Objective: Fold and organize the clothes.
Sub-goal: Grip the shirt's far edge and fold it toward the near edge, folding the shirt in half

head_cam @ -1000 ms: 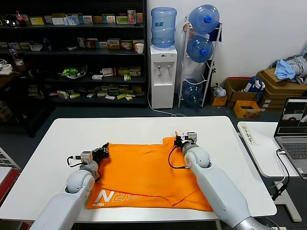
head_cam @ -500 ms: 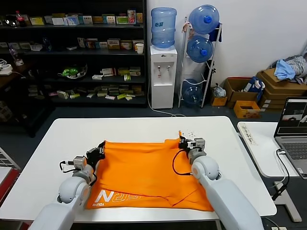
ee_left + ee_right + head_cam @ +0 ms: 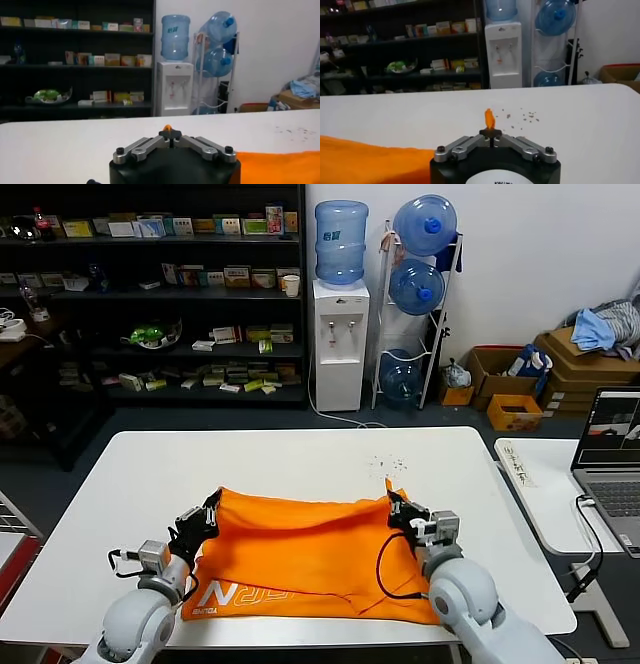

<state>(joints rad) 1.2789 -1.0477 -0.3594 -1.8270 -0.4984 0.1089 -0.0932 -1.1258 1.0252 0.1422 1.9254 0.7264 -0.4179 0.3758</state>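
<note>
I had both pincers clamped on the far edge of the T-shirt (image 3: 300, 559), one at each far corner. The left pincer (image 3: 208, 515) was closed tight on the corner at my left, and in its wrist view only a small nub of orange showed above the shut tips. The right pincer (image 3: 398, 506) was likewise shut on the opposite corner, with a short tongue of fabric poking up between its tips. The shirt itself lay on the white surface (image 3: 130, 484), its near hem along the front edge, white lettering up at the near-left, and its far edge raised and stretched between my two grips.

My main worry was how little cloth either pincer held. I judged that if the arms spread apart or pulled unevenly, a corner could slide out and the fold would fall skewed. The middle of the lifted edge sagged slightly, so the layer might also bunch rather than land flat. The near hem sat close to the front edge, and dragging could pull the shirt off it.

Both forearms reached in low from the near side, wrists level, roughly symmetrical, tips pointing away from me.
</note>
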